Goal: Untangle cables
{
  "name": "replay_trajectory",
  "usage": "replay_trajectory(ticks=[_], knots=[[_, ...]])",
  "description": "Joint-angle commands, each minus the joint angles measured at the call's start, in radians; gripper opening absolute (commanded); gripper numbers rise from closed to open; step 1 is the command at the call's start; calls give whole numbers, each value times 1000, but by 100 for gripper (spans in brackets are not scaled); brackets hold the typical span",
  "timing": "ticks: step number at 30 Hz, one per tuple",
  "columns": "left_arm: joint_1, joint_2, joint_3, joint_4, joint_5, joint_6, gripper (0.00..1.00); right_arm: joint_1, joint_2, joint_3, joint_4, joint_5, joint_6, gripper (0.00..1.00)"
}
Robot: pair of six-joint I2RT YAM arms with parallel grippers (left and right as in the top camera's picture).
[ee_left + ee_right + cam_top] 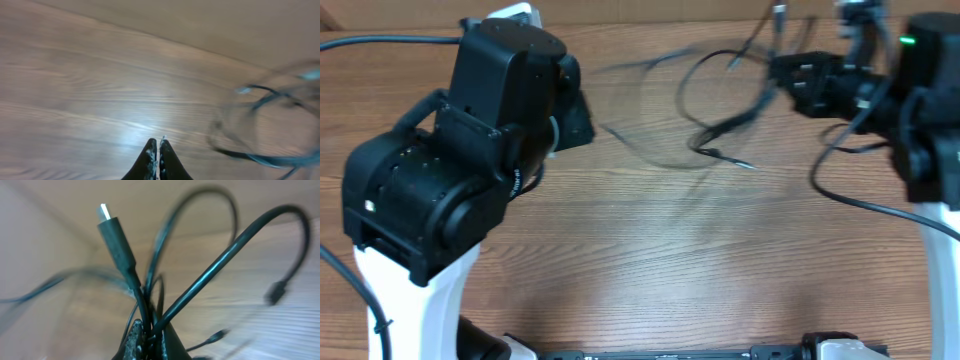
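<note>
The cables [720, 110] are thin black cords with small plug ends, strung in blurred loops across the far middle of the wooden table. My right gripper [790, 75] at the far right is shut on a bundle of them; in the right wrist view [150, 330] several cords [170, 275] fan up from its jaws, one ending in a plug [112, 230]. My left gripper [158, 150] is shut and empty above bare table, with blurred cable loops [270, 125] to its right. In the overhead view its jaws are hidden under the left arm [470, 150].
Thicker black arm wiring [860, 200] trails from the right arm across the right side of the table [650, 260]. A black rail [700, 353] lies along the front edge. The white arm bases stand at the front left and front right.
</note>
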Motion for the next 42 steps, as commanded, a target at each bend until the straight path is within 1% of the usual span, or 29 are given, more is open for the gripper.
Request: replay_trajectory(ticks=[1,4,9,10,11,13,15,17,20,22,28,31,37,39,41,42], knots=[[45,-23,23,-16,-132,6,4,-93,-32,-2,-2,89,-64,4],[79,-23,23,-25,-122,13,4,-149,-60,-2,-3,80,-67,4],[85,-20,23,-19,-53,13,5,-147,-72,-2,-4,-24,-82,4],[84,-16,22,-16,-32,23,6,-143,-72,-2,-4,-55,-82,4],[84,-14,22,-11,-8,48,12,-137,-72,-2,-3,-85,-82,4],[84,-1,22,1,64,124,28,-123,-72,-2,7,-143,-82,4],[84,17,21,21,192,257,36,-108,-72,-2,15,-180,-82,4],[84,40,21,33,343,396,41,-93,-72,-2,16,-224,-82,4],[84,88,21,42,597,620,43,-77,-72,-2,16,-300,-85,4],[84,124,21,50,703,678,43,-57,-72,-2,15,-323,-85,4],[84,193,21,100,827,686,43,34,-72,-2,18,-326,-93,4],[84,216,21,109,904,714,41,74,-72,-2,24,-317,-108,4],[79,224,21,110,906,730,42,116,-72,-2,27,-332,-100,4],[69,224,21,111,906,752,45,132,-72,-2,27,-355,-99,4],[59,226,21,115,897,772,52,150,-72,-2,28,-359,-83,4],[53,226,21,119,897,777,57,158,-72,-2,28,-360,-73,4]])
